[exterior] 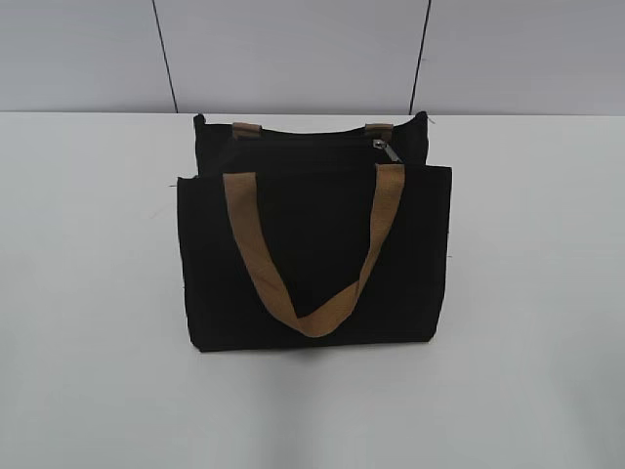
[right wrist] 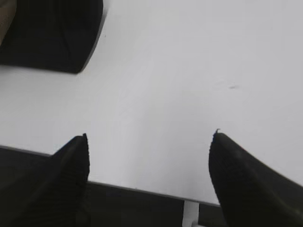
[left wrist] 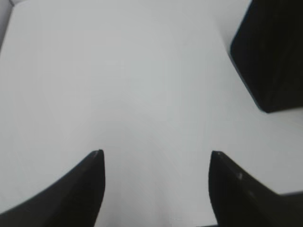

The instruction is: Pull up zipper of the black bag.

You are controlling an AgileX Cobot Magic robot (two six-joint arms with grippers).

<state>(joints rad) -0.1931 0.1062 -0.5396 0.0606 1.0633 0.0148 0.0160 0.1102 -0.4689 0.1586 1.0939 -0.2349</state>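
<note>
In the exterior view the black bag [exterior: 314,256] stands upright near the middle of the white table [exterior: 88,293], its broad front panel facing the camera and its long axis running left to right across the frame. One tan strap handle [exterior: 311,249] hangs down over the front in a V; the ends of the second handle [exterior: 247,130] show at the rear top edge. The zipper [exterior: 382,149] — a small silver pull — sits at the right end of the top edge, just beside the right strap, its tab hanging downward. Neither arm appears in this view.

In the left wrist view the left gripper [left wrist: 156,163] hangs over bare table with its jaws spread wide and nothing between them; a corner of the bag lies at upper right, well apart from the fingertips.

In the right wrist view the right gripper [right wrist: 150,142] — also spread wide and empty — is above the table's near edge, with the bag's corner at upper left, apart from it.
</note>
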